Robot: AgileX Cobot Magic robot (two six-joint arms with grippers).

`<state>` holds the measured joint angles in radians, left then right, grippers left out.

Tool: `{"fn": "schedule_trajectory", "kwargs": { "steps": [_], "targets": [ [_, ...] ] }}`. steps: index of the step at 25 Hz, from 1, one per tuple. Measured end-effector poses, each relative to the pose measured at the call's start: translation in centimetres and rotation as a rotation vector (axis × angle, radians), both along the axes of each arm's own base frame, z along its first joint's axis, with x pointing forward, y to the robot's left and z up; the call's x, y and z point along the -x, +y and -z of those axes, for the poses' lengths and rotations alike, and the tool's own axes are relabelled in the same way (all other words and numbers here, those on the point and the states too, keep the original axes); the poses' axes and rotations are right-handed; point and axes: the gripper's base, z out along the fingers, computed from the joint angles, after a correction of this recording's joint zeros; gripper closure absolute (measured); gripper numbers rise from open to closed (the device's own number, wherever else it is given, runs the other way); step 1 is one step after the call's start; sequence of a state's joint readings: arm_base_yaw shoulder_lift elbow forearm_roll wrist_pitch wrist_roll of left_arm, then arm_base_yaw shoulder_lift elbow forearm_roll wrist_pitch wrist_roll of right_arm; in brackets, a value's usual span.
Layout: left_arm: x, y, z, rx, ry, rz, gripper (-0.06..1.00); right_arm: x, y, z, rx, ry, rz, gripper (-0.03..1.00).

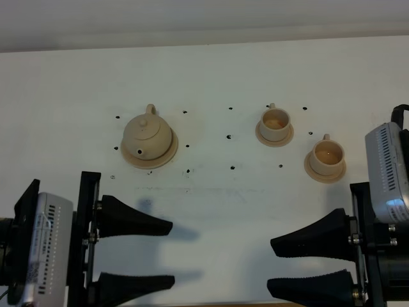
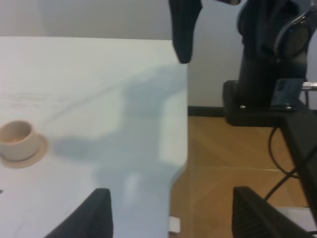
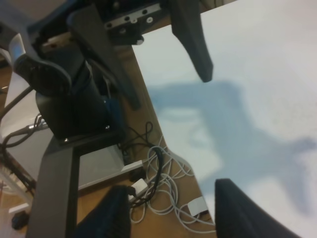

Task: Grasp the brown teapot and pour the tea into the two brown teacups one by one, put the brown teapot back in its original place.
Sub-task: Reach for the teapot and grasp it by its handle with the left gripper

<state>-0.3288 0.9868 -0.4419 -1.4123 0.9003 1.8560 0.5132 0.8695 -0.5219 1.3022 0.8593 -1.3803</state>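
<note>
Brown teapot: upright, lid on, seated on wide saucer at the left of the white worktop; spout toward the near edge, loop handle toward the far edge.

Exterior high view: to the right of the pot and well apart from it, far teacup and near teacup, each on its own small saucer, each with amber liquid inside. Near the front edge, left claw and right claw, both spread apart, holding nothing, pointing at one another across bare worktop, touching neither pot nor cups.

Left wrist view: left claw spread wide over the worktop edge, nothing between its fingers. One teacup on its small saucer, well apart from the claw; cannot tell which of the two. Beyond the edge, wooden floor and the base of the other arm.

Right wrist view: right claw spread apart, empty, above the worktop edge. Opposite it, dark finger of the other arm. Below, tangle of white cables on the floor. No pot or cup visible here.
</note>
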Motion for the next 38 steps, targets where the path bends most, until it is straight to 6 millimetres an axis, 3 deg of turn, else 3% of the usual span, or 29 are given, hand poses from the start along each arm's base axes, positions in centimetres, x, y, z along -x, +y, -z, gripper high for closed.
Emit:
{"fn": "schedule_trajectory", "kwargs": {
  "steps": [8, 18, 29, 38],
  "targets": [
    [-1.5, 1.2, -0.7, -0.113, 0.014, -0.241, 0.45, 0.3, -2.1, -0.9, 0.052, -0.082, 0.227, 0.56],
    [-1.9, 5.5, -2.9, -0.039, -0.001, -0.663, 0.49, -0.5, -4.5, -0.7, 0.133, -0.044, 0.531, 0.56],
    [0.5, 9.3, -4.4, -0.058, -0.083, -1.03, 0.49, -1.4, -7.9, -0.6, 0.177, 0.012, 0.873, 0.56],
    [1.5, 10.6, -3.9, -0.092, 0.004, -1.219, 0.49, 0.1, -10.8, -2.0, 0.235, -0.009, 1.113, 0.56]
  ]
}}
